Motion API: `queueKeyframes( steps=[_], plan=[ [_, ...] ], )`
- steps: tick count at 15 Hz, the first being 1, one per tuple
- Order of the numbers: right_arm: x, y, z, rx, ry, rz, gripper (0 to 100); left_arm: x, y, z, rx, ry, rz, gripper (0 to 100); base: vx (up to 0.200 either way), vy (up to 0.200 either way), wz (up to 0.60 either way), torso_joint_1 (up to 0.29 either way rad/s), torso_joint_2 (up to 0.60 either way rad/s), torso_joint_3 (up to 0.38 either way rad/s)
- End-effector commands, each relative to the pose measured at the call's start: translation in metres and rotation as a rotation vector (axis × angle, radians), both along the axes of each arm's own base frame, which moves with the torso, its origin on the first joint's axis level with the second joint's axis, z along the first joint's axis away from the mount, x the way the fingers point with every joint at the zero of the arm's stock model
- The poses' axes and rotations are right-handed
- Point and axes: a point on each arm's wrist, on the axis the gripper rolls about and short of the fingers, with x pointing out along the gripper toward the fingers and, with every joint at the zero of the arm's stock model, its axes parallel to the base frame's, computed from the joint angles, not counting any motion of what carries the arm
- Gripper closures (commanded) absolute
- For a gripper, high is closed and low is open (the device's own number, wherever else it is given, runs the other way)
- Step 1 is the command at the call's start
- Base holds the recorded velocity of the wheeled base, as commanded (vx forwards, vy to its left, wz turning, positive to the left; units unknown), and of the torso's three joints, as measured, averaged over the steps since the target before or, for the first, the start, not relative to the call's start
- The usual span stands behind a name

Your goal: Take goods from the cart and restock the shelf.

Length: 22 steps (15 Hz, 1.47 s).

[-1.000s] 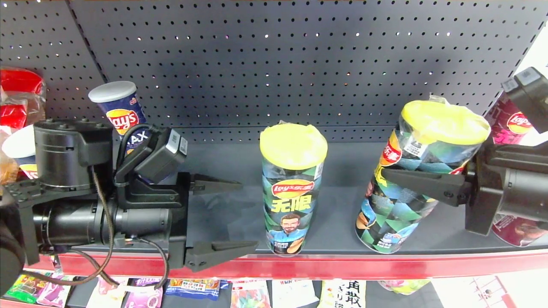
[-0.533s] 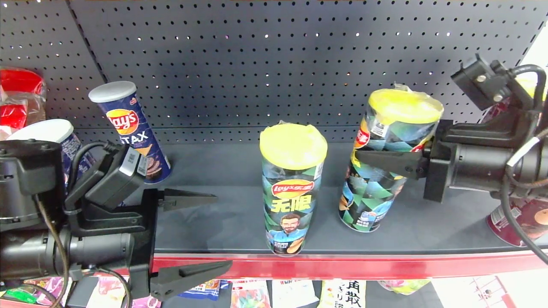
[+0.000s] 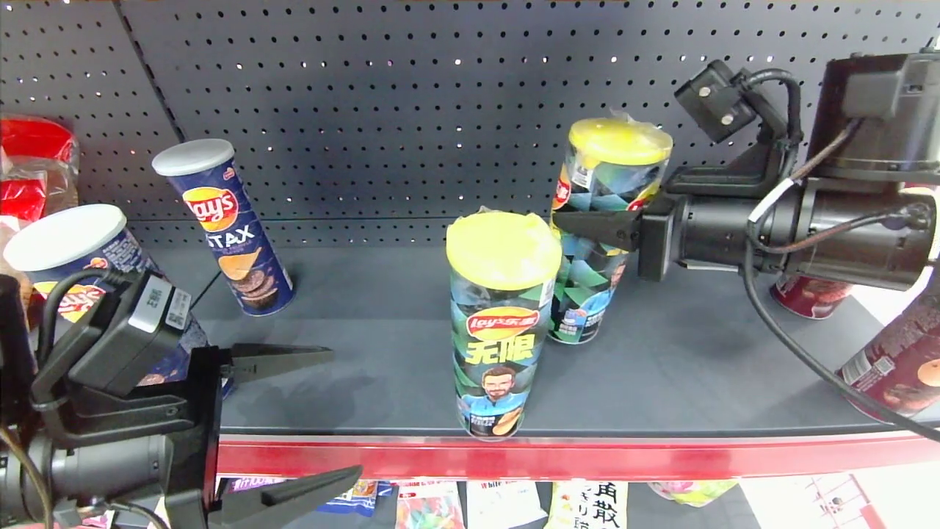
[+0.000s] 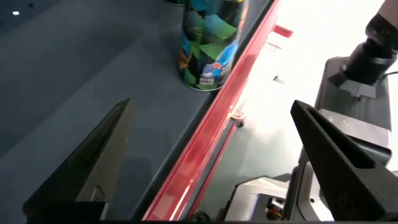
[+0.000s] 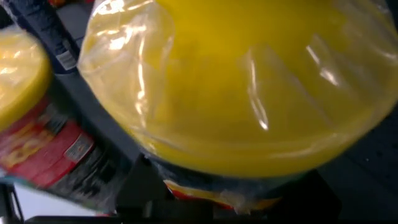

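Shelf deck [image 3: 367, 294]: matt grey painted metal, with a glossy red front lip [image 3: 587, 457]. Perforated back panel [image 3: 440, 110]: same matt finish. Front can [image 3: 499, 345] and rear can [image 3: 587, 290]: glossy printed sleeves, smooth yellow plastic lids; rear lid [image 5: 249, 81] under wrinkled clear film [image 5: 140, 59].

Btm-left of rear can [image 3: 609, 173] behind front can [image 3: 499, 323]
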Motion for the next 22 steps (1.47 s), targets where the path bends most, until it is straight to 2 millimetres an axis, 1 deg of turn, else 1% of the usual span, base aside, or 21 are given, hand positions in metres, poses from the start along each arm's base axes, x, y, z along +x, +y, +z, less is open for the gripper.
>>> queueKeyframes(
  steps=[1, 4, 8, 12, 15, 19, 22],
  plan=[
    [0.018, 0.011, -0.007, -0.005, 0.012, 0.002, 100, -0.002, 0.003, 0.002, -0.004, -0.011, 0.02, 0, 0.0, 0.0, 0.0, 0.0, 0.0, 0.0],
    [0.033, 0.018, -0.004, 0.004, -0.002, 0.001, 100, -0.005, 0.007, 0.0, -0.003, -0.011, 0.038, 0, 0.0, 0.0, 0.0, 0.0, 0.0, 0.0],
    [0.045, 0.024, -0.006, 0.005, -0.003, 0.009, 100, -0.017, 0.016, -0.007, -0.001, -0.007, 0.066, 0, 0.0, 0.0, 0.0, 0.0, 0.0, 0.0],
    [0.05, 0.028, -0.013, -0.004, 0.011, 0.013, 100, -0.022, 0.018, -0.009, -0.001, -0.008, 0.069, 0, 0.0, 0.0, 0.0, 0.0, 0.0, 0.0],
    [0.055, 0.032, -0.013, 0.002, 0.009, 0.042, 100, -0.022, 0.018, -0.009, -0.001, -0.01, 0.069, 0, 0.0, 0.0, 0.0, 0.0, 0.0, 0.0],
    [0.061, 0.035, -0.019, -0.006, 0.022, 0.044, 100, -0.022, 0.018, -0.009, -0.001, -0.01, 0.069, 0, 0.0, 0.0, 0.0, 0.0, 0.0, 0.0],
    [0.066, 0.038, -0.018, -0.001, 0.016, 0.044, 100, -0.022, 0.018, -0.009, 0.002, -0.008, 0.076, 0, 0.0, 0.0, 0.0, 0.0, 0.0, 0.0]
  ],
)
